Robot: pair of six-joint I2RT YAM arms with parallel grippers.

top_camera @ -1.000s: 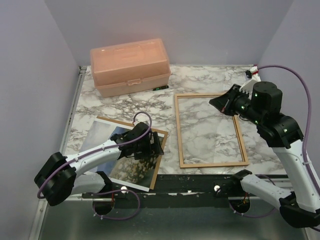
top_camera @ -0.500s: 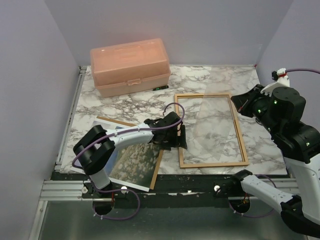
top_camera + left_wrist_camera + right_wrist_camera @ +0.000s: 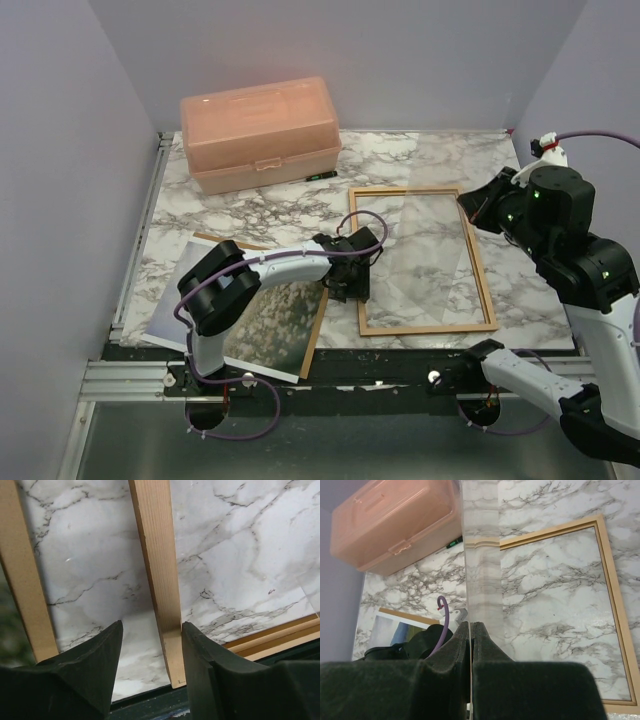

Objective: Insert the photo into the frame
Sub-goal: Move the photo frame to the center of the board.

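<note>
The left gripper stands about half open at the near left corner of the frame. In the left wrist view its two dark fingers straddle the frame's left rail: the right finger's inner edge meets the wood, while a gap of marble shows between the rail and the left finger, so nothing is clamped. The right gripper is fully closed on a clear pane, pinching its far right edge and holding it tilted above the frame's opening; from the right wrist the pane shows edge-on as a pale vertical band. The frame lies flat on the marble table, right of centre, a thin orange-brown rectangle with the tabletop showing through it. The photo lies to the near left of the left gripper, just beside the frame's left rail, partly under the left arm. It rests picture side up and askew on a brown backing board, blue sky towards the left and dark flowery meadow towards the right.
</note>
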